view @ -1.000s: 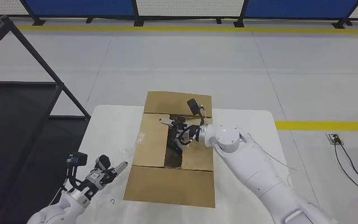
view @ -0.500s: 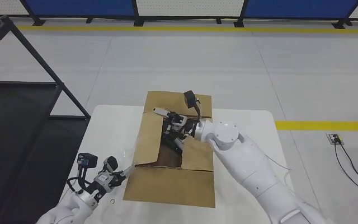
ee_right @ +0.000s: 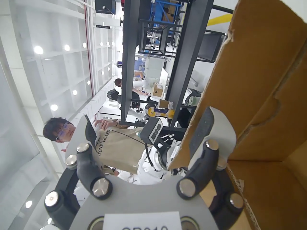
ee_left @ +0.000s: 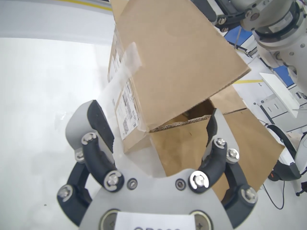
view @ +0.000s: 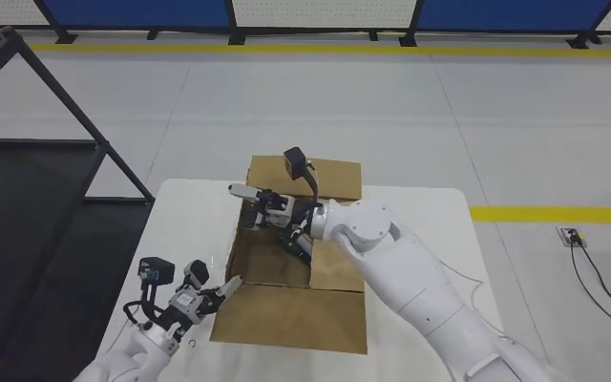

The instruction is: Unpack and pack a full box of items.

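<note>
right gripper (ee_right: pixel 146 120): I see it open, flap (ee_right: pixel 259 72) against one finger
flap axis: up-down, left of frame centre
left gripper (ee_left: pixel 156 113): open, lower left, nearer me

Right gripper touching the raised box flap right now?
Touching. In the right wrist view, one finger of the right gripper lies against the flap near its edge. The other finger stands clear, jaws open.

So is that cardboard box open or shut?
Partly open: one flap stands upright against the right arm's fingers, the box shows its dark inside, another flap covers the rest.
</note>
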